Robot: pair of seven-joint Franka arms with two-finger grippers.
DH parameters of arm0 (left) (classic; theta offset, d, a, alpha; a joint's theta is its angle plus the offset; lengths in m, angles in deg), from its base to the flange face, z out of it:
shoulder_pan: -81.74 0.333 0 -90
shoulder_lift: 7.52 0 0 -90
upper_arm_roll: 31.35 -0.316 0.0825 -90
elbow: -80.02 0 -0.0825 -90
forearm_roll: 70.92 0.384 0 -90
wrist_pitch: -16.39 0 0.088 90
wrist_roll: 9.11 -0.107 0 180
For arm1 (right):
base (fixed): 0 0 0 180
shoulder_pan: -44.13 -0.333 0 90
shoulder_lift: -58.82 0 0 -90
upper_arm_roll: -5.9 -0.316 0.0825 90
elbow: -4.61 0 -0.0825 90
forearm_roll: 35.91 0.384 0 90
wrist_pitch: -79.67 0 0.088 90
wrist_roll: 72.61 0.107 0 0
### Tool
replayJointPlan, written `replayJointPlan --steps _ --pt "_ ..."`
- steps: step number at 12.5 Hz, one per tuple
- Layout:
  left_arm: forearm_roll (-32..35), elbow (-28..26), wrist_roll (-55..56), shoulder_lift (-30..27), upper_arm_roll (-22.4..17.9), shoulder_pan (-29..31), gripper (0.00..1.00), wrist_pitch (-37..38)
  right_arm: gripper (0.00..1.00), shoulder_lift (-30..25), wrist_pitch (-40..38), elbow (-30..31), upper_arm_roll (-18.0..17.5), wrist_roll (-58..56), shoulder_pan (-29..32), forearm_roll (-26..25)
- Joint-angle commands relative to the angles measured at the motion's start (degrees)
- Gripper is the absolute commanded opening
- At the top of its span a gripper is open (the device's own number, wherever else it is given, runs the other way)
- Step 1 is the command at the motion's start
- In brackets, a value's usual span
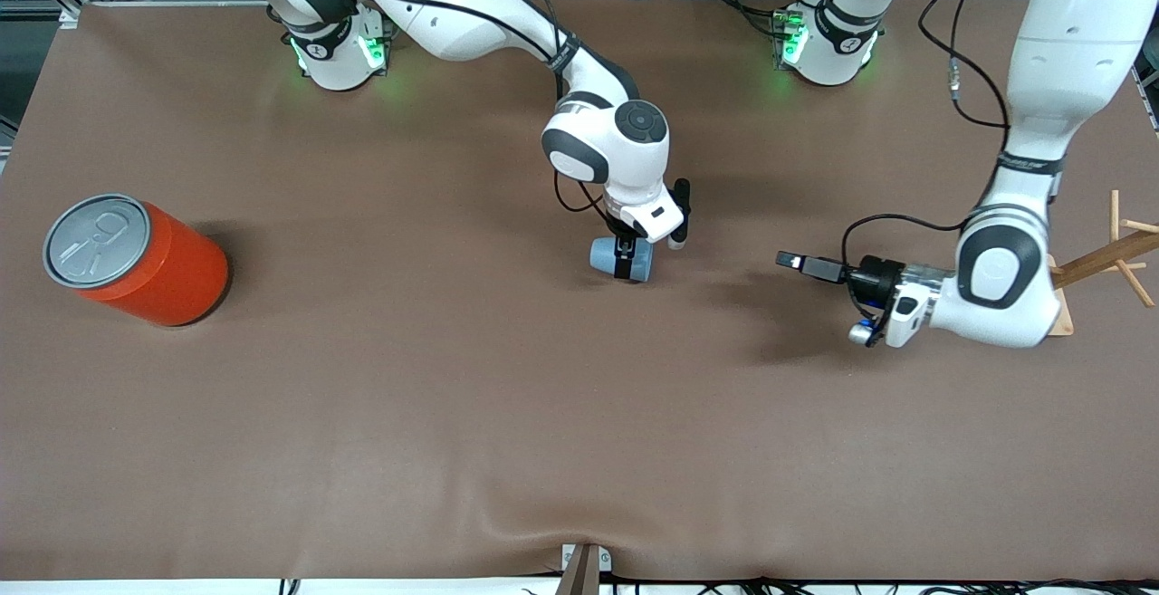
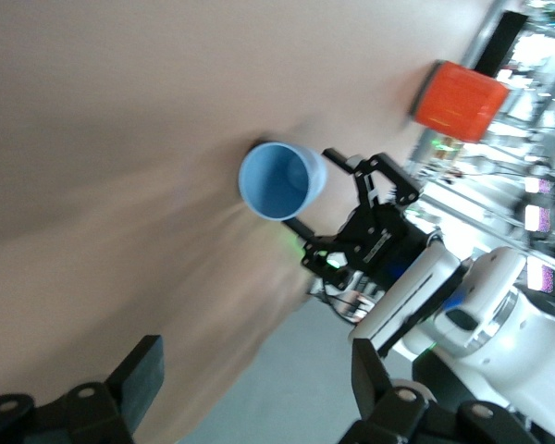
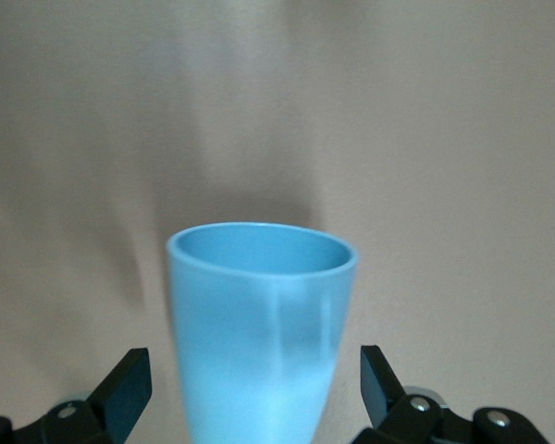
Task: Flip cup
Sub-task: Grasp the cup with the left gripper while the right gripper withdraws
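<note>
The light-blue cup (image 1: 602,255) lies on its side near the middle of the table, its open mouth toward the left arm's end. My right gripper (image 1: 623,262) is down over it, open, with a finger on each side and a gap between each finger and the cup (image 3: 259,314). My left gripper (image 1: 790,261) is open and empty, well above the table beside the cup toward the left arm's end, pointing at its mouth. The left wrist view looks into the cup's blue inside (image 2: 276,180).
A big orange can (image 1: 136,260) with a grey pull-tab lid stands toward the right arm's end; it also shows in the left wrist view (image 2: 458,97). A wooden rack (image 1: 1109,255) stands at the left arm's end of the table.
</note>
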Motion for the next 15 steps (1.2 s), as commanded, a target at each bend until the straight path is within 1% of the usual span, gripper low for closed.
replayJointPlan --steps 1,2,3,4,5,7,9,10,11,13,15 --pt "-3.2 -2.0 -1.9 0.7 0.1 -1.6 0.90 -1.6 1.00 -3.5 -6.6 0.0 -3.2 -0.3 0.2 0.0" --pt "-4.0 -2.5 -1.9 0.7 0.1 -2.1 0.90 -2.1 1.00 -4.6 -8.4 0.0 -3.7 -0.1 0.2 0.1" --pt "-5.3 -3.2 -2.0 0.8 0.1 -3.3 0.89 -2.4 1.00 -6.3 -10.2 0.0 -3.7 -0.1 0.2 1.4" --pt "-6.2 -3.4 -2.0 0.8 0.1 -4.1 0.89 -2.6 1.00 -8.1 -12.1 0.0 -3.6 -0.2 0.4 3.6" --pt "-7.7 -3.6 -2.0 0.9 0.1 -5.3 0.89 -2.9 1.00 -9.8 -14.9 0.0 -3.6 -0.3 1.3 5.0" --pt "-10.3 -4.6 -2.0 0.9 0.1 -7.2 0.89 -5.7 1.00 -12.9 -20.0 -0.1 -3.6 -0.1 3.8 5.9" --pt "-12.6 -4.4 -2.0 1.6 0.1 -8.6 0.89 -8.0 1.00 -16.9 -21.1 -0.2 -3.1 0.0 6.8 6.9" --pt "-14.1 -4.3 -2.0 1.8 0.1 -10.2 0.89 -9.8 1.00 -18.1 -21.6 -0.2 -2.9 0.0 9.1 7.0" --pt "-15.6 -4.3 -2.0 2.1 0.1 -11.4 0.89 -11.4 1.00 -18.9 -22.6 -0.2 -3.6 0.0 13.8 7.4" --pt "-18.0 -4.5 -2.0 2.3 0.0 -13.0 0.89 -12.5 1.00 -21.9 -23.1 -0.3 -3.6 -0.1 22.0 7.4" --pt "-18.7 -4.6 -2.1 2.6 0.0 -14.6 0.89 -14.2 1.00 -22.4 -23.1 -2.5 -3.7 -0.1 30.3 8.1"
